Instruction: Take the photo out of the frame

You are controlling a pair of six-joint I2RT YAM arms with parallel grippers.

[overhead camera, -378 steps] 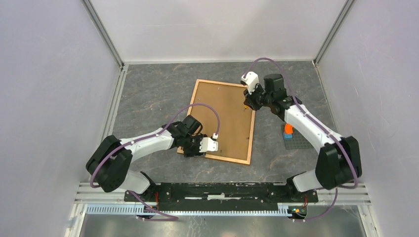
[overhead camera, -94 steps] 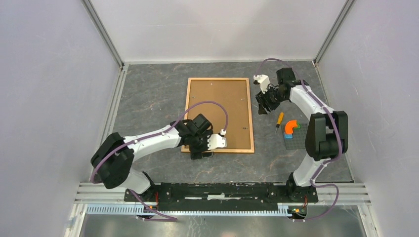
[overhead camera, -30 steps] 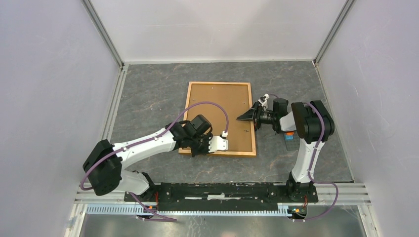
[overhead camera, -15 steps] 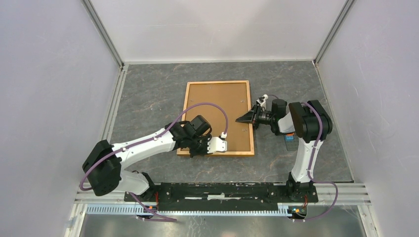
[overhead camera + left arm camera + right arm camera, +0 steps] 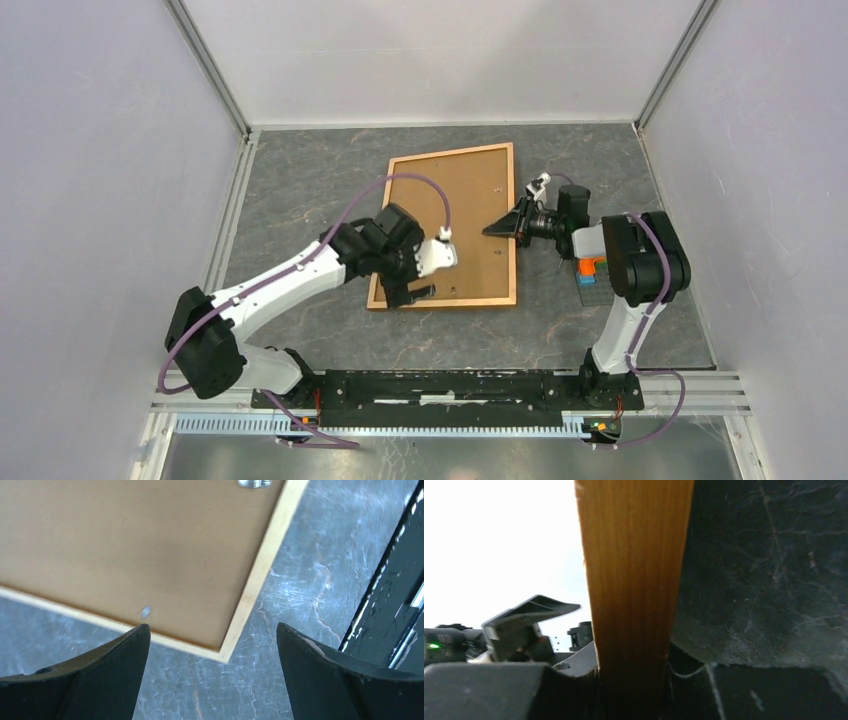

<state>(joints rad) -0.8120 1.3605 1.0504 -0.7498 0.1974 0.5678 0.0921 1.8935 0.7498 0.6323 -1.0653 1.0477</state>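
The large rectangular frame with orange-brown wooden moulding (image 5: 455, 200) is held back up, its right edge raised, over the middle of the grey marbled surface (image 5: 300, 190), its brown fibreboard back hiding the photo. The right pincer (image 5: 497, 228) is clenched on the moulding of its right edge. The left pincer (image 5: 212, 640) is released, its fingers wide apart above the frame's near edge. To the right, beside the right arm, sits a small grey baseplate with orange and blue blocks (image 5: 590, 272).

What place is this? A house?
Probably a robot lab booth, not a house: left arm and right arm bolted to a black rail, plain pale walls boxing in a grey tabletop.
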